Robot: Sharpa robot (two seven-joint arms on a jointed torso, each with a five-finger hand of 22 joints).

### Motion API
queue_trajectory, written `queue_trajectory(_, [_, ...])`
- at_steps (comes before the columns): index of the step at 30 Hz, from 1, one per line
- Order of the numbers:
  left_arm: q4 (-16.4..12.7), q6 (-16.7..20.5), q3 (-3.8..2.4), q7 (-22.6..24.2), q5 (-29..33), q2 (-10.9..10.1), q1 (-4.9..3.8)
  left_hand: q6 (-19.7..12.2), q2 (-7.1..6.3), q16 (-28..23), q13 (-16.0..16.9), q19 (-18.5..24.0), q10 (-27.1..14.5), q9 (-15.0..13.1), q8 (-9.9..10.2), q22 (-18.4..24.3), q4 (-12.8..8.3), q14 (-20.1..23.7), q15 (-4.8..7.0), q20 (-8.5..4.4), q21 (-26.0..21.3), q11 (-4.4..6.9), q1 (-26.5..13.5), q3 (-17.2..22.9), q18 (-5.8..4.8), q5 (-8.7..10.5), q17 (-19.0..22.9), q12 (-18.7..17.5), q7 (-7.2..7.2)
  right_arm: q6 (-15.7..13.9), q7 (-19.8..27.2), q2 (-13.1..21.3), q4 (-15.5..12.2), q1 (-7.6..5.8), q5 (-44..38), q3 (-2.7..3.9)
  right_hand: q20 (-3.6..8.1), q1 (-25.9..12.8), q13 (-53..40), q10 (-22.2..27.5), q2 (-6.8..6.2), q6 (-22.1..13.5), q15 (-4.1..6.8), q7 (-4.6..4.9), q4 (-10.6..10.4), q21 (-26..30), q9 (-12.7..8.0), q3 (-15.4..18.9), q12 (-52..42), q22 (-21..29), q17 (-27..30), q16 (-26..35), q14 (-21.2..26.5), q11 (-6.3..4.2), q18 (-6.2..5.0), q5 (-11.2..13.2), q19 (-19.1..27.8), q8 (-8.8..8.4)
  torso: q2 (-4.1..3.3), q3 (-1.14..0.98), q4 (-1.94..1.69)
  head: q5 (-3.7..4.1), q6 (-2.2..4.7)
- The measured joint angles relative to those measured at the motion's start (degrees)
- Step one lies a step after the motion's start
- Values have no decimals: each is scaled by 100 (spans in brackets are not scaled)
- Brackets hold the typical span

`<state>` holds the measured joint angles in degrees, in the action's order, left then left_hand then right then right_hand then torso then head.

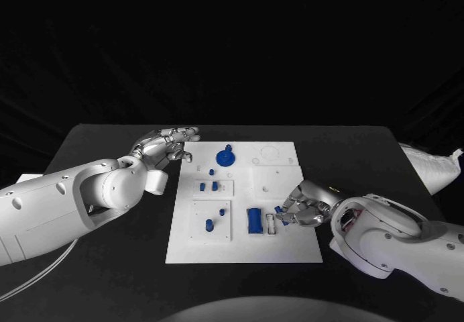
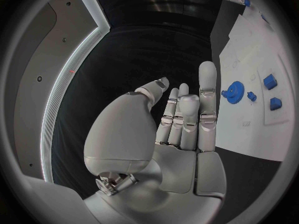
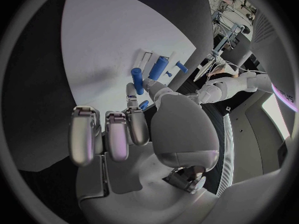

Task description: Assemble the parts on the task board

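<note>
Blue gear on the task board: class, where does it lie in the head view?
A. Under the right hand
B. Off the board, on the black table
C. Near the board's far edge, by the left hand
C: the blue gear lies on the task board near its far edge, beside the left hand.

You've got a black desk (image 1: 116,275) w/ matte top, bg behind it all black in head view. Left wrist view: grey wall panel (image 2: 44,69) w/ thin bright light strip (image 2: 65,84) curving along its edge, dark beyond. Right wrist view: metal stand/frame (image 3: 227,37) far back in rm.
</note>
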<state>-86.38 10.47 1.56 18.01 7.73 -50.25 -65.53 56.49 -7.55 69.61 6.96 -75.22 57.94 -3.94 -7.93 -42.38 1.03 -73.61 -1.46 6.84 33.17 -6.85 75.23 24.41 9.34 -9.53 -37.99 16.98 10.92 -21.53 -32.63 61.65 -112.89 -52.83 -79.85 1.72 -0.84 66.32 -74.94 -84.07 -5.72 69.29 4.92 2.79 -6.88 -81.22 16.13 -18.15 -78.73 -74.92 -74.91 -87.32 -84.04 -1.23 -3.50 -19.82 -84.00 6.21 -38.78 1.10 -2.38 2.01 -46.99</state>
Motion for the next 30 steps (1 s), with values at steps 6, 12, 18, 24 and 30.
queue_trajectory(6, [-8,0,0,-1,-1,3,0,0,0,0,0,0,0,0,0,0,0,0,0,0,0,0,0,0,0,0,0,0,0,29,-30,-176,95,2,211,-3,0,-53,1,-17,53,72,42,-12,-40,-40,74,103,-87,0,0,0,2,-42,0,-104,0,87,0,0,-3,8,-3])
queue_trajectory(12, [-20,-2,0,-4,-2,1,0,0,0,0,-1,0,0,0,0,0,0,0,0,0,0,0,0,0,0,0,0,0,0,139,-69,-287,191,20,301,-8,34,-67,1,-17,67,108,74,-6,-46,-40,114,141,-87,1,1,0,11,-44,0,-126,1,131,-3,-3,-3,-10,-10])
queue_trajectory(18, [-26,-2,0,-6,-3,-2,0,0,0,0,-1,0,0,0,0,0,0,0,0,0,0,0,0,0,0,0,-1,0,0,264,-98,-365,253,36,311,-13,44,-67,1,-36,66,119,83,-17,-40,-40,130,148,-87,1,1,0,1,-65,0,-126,-1,132,-3,-4,1,-19,-24])
queue_trajectory(24, [-29,-3,0,-8,-3,-3,0,0,0,0,-1,0,0,0,0,0,0,0,0,0,0,0,0,0,0,0,-1,0,0,404,-124,-392,303,48,270,-15,44,-67,2,-35,66,157,83,-36,-40,-40,145,148,-63,1,1,0,1,-66,-1,-126,-1,134,-1,-7,3,-31,-39])
queue_trajectory(30, [-32,-4,0,-11,-4,-5,0,0,0,0,-2,0,-21,0,-22,0,0,19,-19,0,0,21,0,0,0,0,15,50,0,505,-142,-409,321,55,198,-16,44,-67,2,-35,66,159,83,-38,-24,-40,145,163,-35,2,-4,0,2,-66,-1,-125,-1,169,-1,-7,4,-34,-44])
